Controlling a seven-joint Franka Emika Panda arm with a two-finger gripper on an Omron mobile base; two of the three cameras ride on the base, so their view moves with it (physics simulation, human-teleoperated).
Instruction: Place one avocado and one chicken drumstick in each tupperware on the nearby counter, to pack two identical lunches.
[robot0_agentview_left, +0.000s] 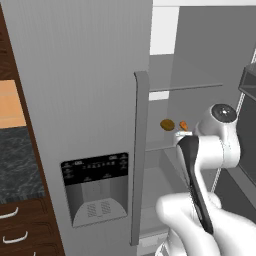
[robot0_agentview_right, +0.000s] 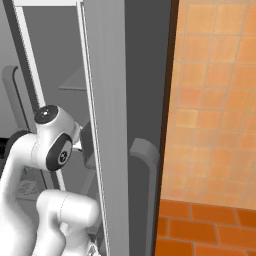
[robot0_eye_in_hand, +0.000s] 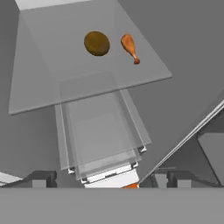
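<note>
A brown-green avocado (robot0_eye_in_hand: 96, 43) and an orange chicken drumstick (robot0_eye_in_hand: 129, 47) lie side by side on a glass shelf (robot0_eye_in_hand: 52, 87) inside the open fridge. From the left base they are the avocado (robot0_agentview_left: 167, 124) and the drumstick (robot0_agentview_left: 183, 125), just beyond my white arm. My gripper (robot0_eye_in_hand: 109, 179) hangs well short of both, open wide with nothing between its fingertips (robot0_eye_in_hand: 43, 178). The counter (robot0_agentview_left: 17, 160) shows at the far left, black-grey marbled stone over dark wooden drawers (robot0_agentview_left: 15, 225). The tupperware is out of view.
The closed fridge door with its dispenser (robot0_agentview_left: 95, 187) and tall grey handle (robot0_agentview_left: 140, 150) stands left of the opening. The swung-open door (robot0_agentview_left: 247, 125) bounds the right side. Clear drawers (robot0_eye_in_hand: 100, 140) sit under the shelf. An orange tiled wall (robot0_agentview_right: 215, 100) lies beyond the fridge.
</note>
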